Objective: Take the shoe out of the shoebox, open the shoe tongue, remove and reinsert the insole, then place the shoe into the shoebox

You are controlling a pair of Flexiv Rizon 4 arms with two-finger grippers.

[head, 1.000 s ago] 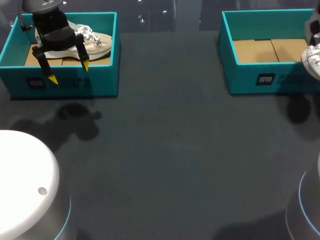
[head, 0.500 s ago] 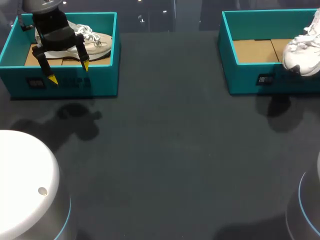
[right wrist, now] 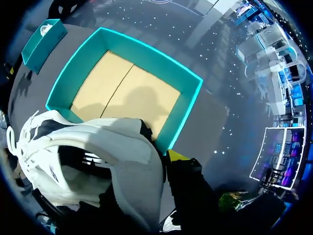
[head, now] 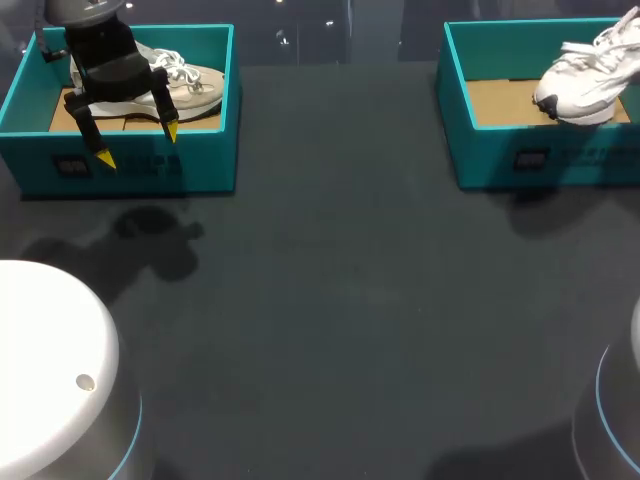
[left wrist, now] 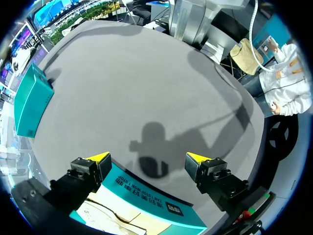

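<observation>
Right jaws pinched the white shoe (head: 580,85) at its heel end and held it in the air over the right shoebox (head: 560,160), toe toward the table's (head: 350,300) middle, with the box's cardboard floor showing below it in the right wrist view. Left jaws were spread wide, hovering above the front wall of the left shoebox (head: 150,165), and a beige shoe (head: 195,85) lay inside that box. Both boxes sat along the table's far edge, well apart.
</observation>
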